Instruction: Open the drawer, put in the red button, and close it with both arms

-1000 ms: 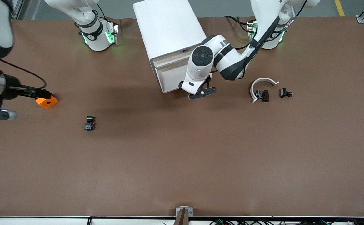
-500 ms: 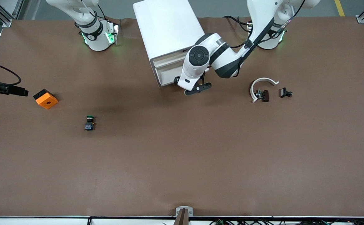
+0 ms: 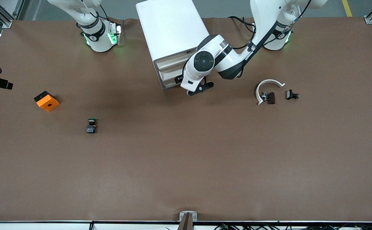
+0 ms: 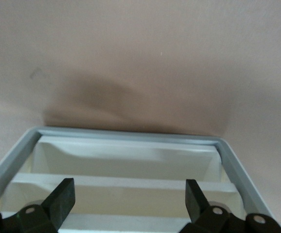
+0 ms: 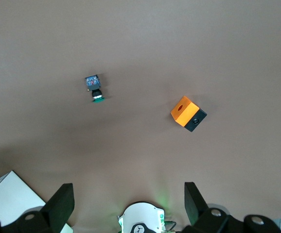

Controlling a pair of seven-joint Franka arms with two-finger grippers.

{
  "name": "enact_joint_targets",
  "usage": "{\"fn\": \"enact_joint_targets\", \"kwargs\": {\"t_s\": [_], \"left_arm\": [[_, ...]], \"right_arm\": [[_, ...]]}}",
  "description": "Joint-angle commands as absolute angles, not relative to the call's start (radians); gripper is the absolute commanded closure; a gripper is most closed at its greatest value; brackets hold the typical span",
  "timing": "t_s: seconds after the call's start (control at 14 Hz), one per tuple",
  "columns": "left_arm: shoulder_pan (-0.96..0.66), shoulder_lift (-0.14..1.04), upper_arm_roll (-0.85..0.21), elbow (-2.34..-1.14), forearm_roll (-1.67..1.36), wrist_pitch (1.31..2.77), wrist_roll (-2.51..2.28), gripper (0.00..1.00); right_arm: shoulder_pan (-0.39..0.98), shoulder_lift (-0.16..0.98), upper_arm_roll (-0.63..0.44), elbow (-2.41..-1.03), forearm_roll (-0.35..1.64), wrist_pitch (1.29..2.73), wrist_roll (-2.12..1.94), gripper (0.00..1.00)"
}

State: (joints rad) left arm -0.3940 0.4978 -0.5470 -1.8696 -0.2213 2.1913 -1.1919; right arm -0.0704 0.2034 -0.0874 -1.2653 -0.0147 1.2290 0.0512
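The white drawer cabinet (image 3: 173,32) stands between the two arm bases. Its lower drawer (image 3: 168,80) sticks out only slightly. My left gripper (image 3: 179,79) is at the drawer front, mostly hidden under its own wrist. In the left wrist view the left gripper (image 4: 129,199) is open and empty, with the white drawer fronts and grey frame (image 4: 126,136) just ahead of its fingertips. The red button is hidden from every view. My right gripper (image 5: 128,201) is open and empty, high over the right arm's end of the table. It is at the left edge of the front view.
A green-capped button (image 3: 91,125) and an orange block (image 3: 47,101) lie toward the right arm's end; both also show in the right wrist view, the button (image 5: 94,88) and the block (image 5: 188,113). A white curved piece (image 3: 269,85) and two dark clips (image 3: 292,95) lie toward the left arm's end.
My left gripper has moved toward the cabinet and the drawer has slid in with it. My right arm has risen and drawn back to the left edge of the front view.
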Motion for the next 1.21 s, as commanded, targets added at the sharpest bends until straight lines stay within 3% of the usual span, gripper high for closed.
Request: {"fn": "enact_joint_targets", "kwargs": {"t_s": [0.0,0.5,0.93,1.14], "left_arm": [[-0.390,0.509,-0.568,-1.873,-0.274,2.191,-1.204,0.00],[-0.391,0.528,-0.597,-1.894,-0.310,2.191,-1.201,0.00],[-0.399,0.511,-0.597,-1.888,-0.304,2.180,-1.212,0.00],[-0.390,0.486,-0.592,-1.885,-0.295,2.175,-1.236,0.00]], "right_arm": [[-0.107,0.150,-0.077,-1.282,0.039,1.229,0.054,0.00],[-0.077,0.072,-0.067,-1.331,0.017,1.266,-0.008,0.00],[-0.052,-0.089,-0.071,-1.534,0.011,1.359,-0.008,0.00],[-0.077,-0.109,-0.064,-1.565,0.014,1.361,-0.008,0.00]]}}
